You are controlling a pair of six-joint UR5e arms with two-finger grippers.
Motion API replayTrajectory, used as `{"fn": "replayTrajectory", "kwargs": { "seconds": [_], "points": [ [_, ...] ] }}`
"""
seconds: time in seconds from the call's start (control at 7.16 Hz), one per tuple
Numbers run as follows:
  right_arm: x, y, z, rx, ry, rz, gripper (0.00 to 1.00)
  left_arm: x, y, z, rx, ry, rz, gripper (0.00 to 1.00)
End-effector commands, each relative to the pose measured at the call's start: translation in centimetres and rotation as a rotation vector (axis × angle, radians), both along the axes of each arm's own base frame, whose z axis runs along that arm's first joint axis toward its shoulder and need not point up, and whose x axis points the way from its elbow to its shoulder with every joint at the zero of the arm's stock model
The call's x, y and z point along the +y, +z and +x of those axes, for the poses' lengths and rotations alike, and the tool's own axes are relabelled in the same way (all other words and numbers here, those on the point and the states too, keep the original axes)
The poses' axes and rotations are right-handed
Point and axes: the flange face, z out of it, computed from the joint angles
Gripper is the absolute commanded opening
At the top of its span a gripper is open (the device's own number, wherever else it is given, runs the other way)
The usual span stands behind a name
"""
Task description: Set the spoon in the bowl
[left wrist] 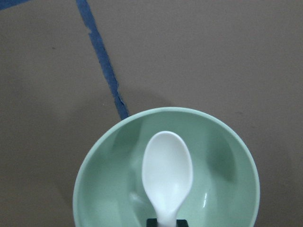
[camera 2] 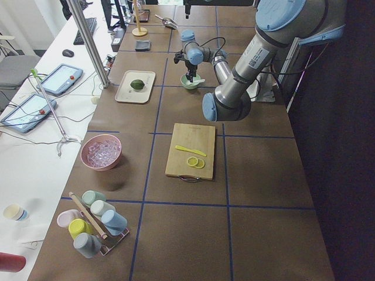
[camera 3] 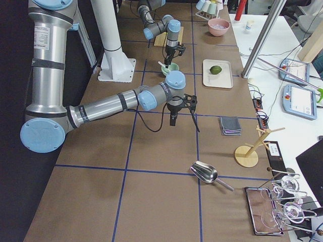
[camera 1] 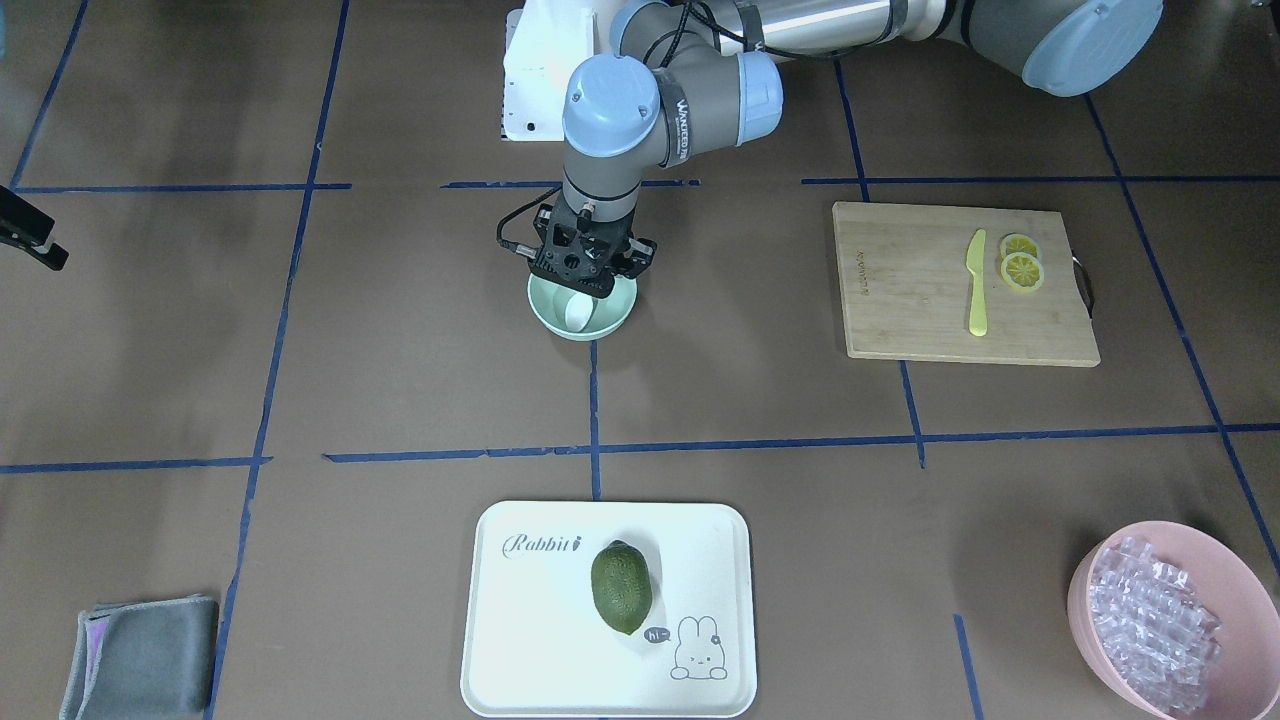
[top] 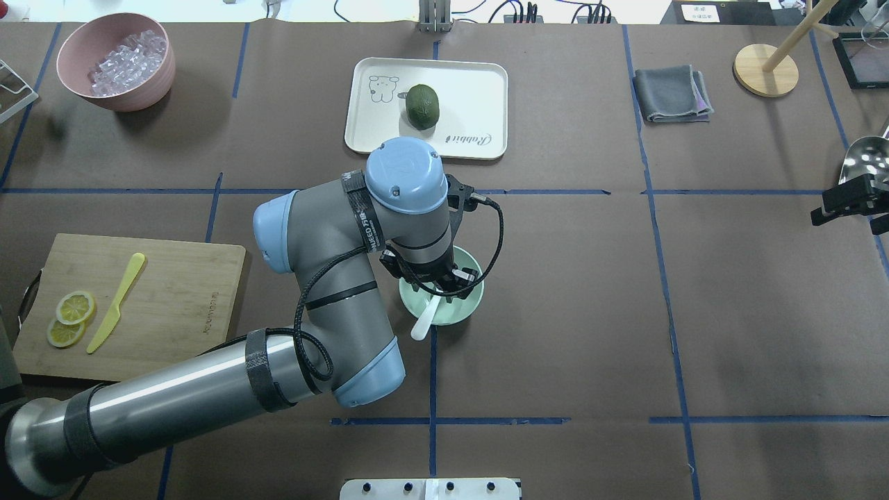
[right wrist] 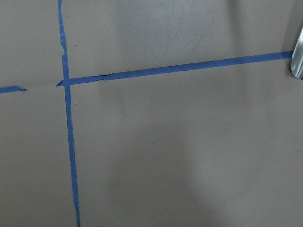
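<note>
- Left fingers point(left wrist: 152, 222), letting go of the handle end of the spoon point(left wrist: 167, 170); scoop pointing away from the grip.
- Spoon resting in the bowl point(left wrist: 222, 142): scoop inside the rim in the wrist and front views, tip overlapping the robot-side rim in the overhead view. Contact with the bowl floor: cannot tell.
- Step in hand, by judgement: release into the bowl, with the task near its end.
- For a clean release: open slowly; lift straight up, clear of the rim.
- Likely fault: a light plastic spoon let go high or off-centre, tipping out over the rim or nudging the bowl along the surface point(camera 1: 760, 400).
- Bowl standing at the end of a blue tape line point(camera 1: 594, 400) near mid-surface, under the bent left arm point(top: 333, 278).
- Farther out: cutting board point(camera 1: 900, 300) with yellow knife point(camera 1: 977, 285) and lemon slices point(camera 1: 1022, 268) on the robot's left; tray point(camera 1: 540, 620) with a green fruit point(camera 1: 621, 588) beyond the bowl; pink bowl point(camera 1: 1080, 610) of clear cubes point(camera 1: 1150, 610); grey cloth point(camera 1: 140, 655).
- Right fingers point(top: 826, 212), well apart from the bowl, near a metal scoop point(top: 865, 156); spread.
</note>
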Motion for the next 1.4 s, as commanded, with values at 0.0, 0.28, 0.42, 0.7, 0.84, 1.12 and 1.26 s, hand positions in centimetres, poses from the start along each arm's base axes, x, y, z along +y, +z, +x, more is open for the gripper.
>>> {"fn": "replayTrajectory", "kwargs": {
  "seconds": [0.0,0.28,0.42,0.7,0.84,1.12,1.26],
  "points": [
    [-0.2,0.0,0.0,0.000,0.001,0.000,1.00,0.0,-0.6,-0.5,0.013,-0.003,0.007,0.82],
    [-0.3,0.9,0.6,0.011,-0.009,0.006,1.00,-3.0,2.5,-9.8,0.044,-0.099,0.032,0.84],
    [-0.7,2.8,1.9,0.027,-0.034,0.032,1.00,-3.7,6.8,-15.4,0.031,-0.146,0.024,0.84],
    [-0.7,4.7,3.5,0.032,-0.054,0.049,1.00,-4.8,14.5,-23.9,-0.023,-0.126,0.054,0.86],
    [-0.9,5.6,4.7,0.022,-0.056,0.053,1.00,-5.3,20.6,-30.0,-0.060,-0.109,0.029,0.87],
    [-1.1,7.6,6.3,0.023,-0.075,0.073,1.00,-5.3,28.8,-41.1,-0.103,-0.093,0.021,0.87],
    [-0.9,9.1,7.2,0.031,-0.090,0.081,1.00,-5.5,32.0,-46.3,-0.116,-0.085,0.046,0.87]
  ]
}}
